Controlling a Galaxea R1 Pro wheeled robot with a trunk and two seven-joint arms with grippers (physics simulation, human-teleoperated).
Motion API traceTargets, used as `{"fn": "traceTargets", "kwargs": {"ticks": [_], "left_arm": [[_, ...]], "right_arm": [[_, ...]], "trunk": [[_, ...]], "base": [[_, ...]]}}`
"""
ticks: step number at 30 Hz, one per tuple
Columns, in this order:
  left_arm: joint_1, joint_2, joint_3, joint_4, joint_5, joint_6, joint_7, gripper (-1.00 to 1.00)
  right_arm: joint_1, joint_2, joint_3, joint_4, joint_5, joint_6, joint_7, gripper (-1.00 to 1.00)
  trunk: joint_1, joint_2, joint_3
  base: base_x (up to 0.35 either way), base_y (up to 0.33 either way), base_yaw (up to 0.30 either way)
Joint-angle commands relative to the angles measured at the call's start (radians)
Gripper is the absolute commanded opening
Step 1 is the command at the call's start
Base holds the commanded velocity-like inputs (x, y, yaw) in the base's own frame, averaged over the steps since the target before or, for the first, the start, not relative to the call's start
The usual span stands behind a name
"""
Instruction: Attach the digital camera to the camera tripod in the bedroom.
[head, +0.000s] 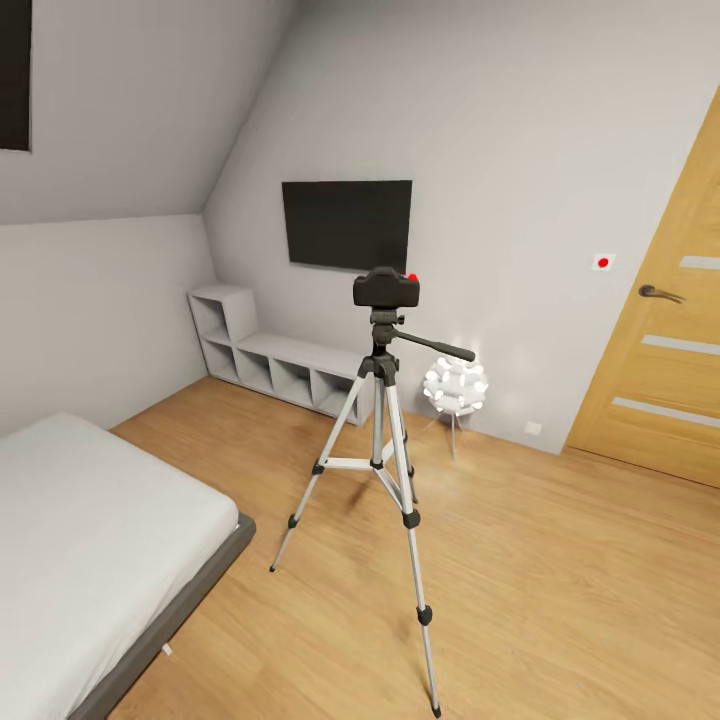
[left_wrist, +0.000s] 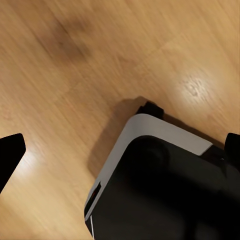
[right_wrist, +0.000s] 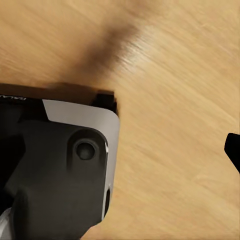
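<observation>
- While the head cam is looking down into the bedroom, the digital camera (head: 386, 288) is sitting on top of the camera tripod (head: 382, 440), black body w/ a red dot at its upper right corner, resting on the black pan head.
- Tripod is standing upright on the wood floor (head: 560, 580), three silver legs spreading out, long handle sticking out toward the door side.
- Behind it, a wall TV (head: 347, 224) is hanging on the grey wall; a low white shelf unit (head: 270, 355) is running along the base of that wall.
- White ball lamp (head: 455, 385) is glowing just beside the tripod, further back, near the wall.
- Oak door (head: 665, 340) is showing at the right edge; white bed (head: 90, 530) is filling the lower left corner, well apart from the tripod legs.
- Left gripper (left_wrist: 122, 155): wrist cam is pointing at floor and the robot base (left_wrist: 160, 190) (black w/ grey trim); one dark fingertip at each side edge, far apart, nothing between them, so it's reading as spread wide.
- Right gripper (right_wrist: 235, 155): one dark fingertip is peeking in at each side edge, far apart; it's spread wide. Same base shell (right_wrist: 65, 170) is showing over the floor there.
</observation>
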Motion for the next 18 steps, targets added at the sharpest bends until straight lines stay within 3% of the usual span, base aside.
{"fn": "traceTargets", "kwargs": {"ticks": [1, 7, 11, 18], "left_arm": [[-0.001, -0.001, -0.008, 0.0, 0.008, 0.0, 0.0, 1.0], [0.0, -0.008, -0.009, 0.0, 0.007, 0.002, -0.002, 1.0], [0.012, -0.01, -0.008, 0.0, 0.007, -0.003, -0.003, 1.0], [0.023, -0.012, -0.008, 0.0, 0.008, -0.01, -0.003, 1.0]], "right_arm": [[0.013, 0.001, 0.006, 0.003, -0.002, -0.015, 0.003, 1.0], [0.019, 0.006, 0.005, 0.003, -0.004, -0.023, 0.002, 1.0], [0.056, 0.011, 0.005, 0.003, -0.013, -0.054, 0.0, 1.0], [0.108, 0.015, 0.004, 0.003, -0.053, -0.118, -0.006, 1.0]], "trunk": [[0.0, -0.001, -0.001], [0.0, -0.001, -0.001], [0.0, -0.001, -0.001], [0.0, -0.001, 0.001]], "base": [[0.0, 0.0, 0.0], [0.0, 0.0, 0.0], [0.0, 0.0, 0.0], [0.0, 0.0, 0.0]]}}
